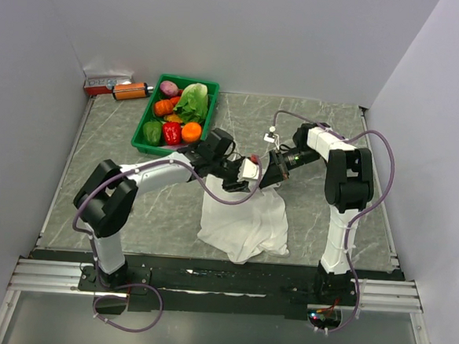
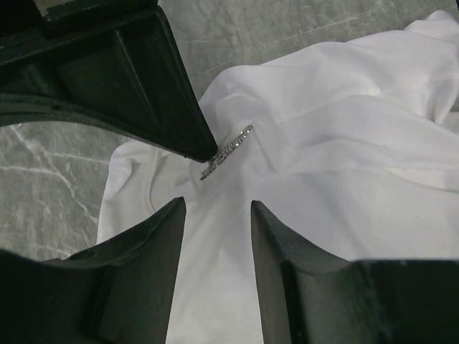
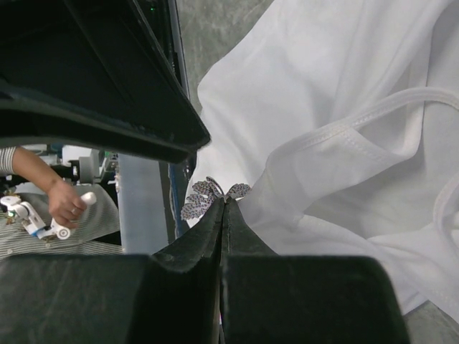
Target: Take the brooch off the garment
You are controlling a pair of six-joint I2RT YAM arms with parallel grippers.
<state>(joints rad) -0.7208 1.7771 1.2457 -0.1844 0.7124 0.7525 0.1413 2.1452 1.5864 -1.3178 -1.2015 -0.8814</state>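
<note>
Now right claw (image 3: pixel 224 203) closed tight, pinching brooch (image 3: pixel 204 198) at tips; left claw (image 2: pixel 216 206) half-open, just short of it.

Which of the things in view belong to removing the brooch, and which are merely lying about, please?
Belonging to the job: brooch, white sleeveless top, right claw shut on the brooch, left claw open.
Lying about: green basket, vegetables in it, orange cylinder, small box.

Right claw (image 3: pixel 225 203) pinching brooch (image 3: pixel 203 196), white garment (image 3: pixel 337 93)

Smooth matt cloth garment (image 2: pixel 344 143); glittering stone-studded brooch (image 2: pixel 228 150).
</note>
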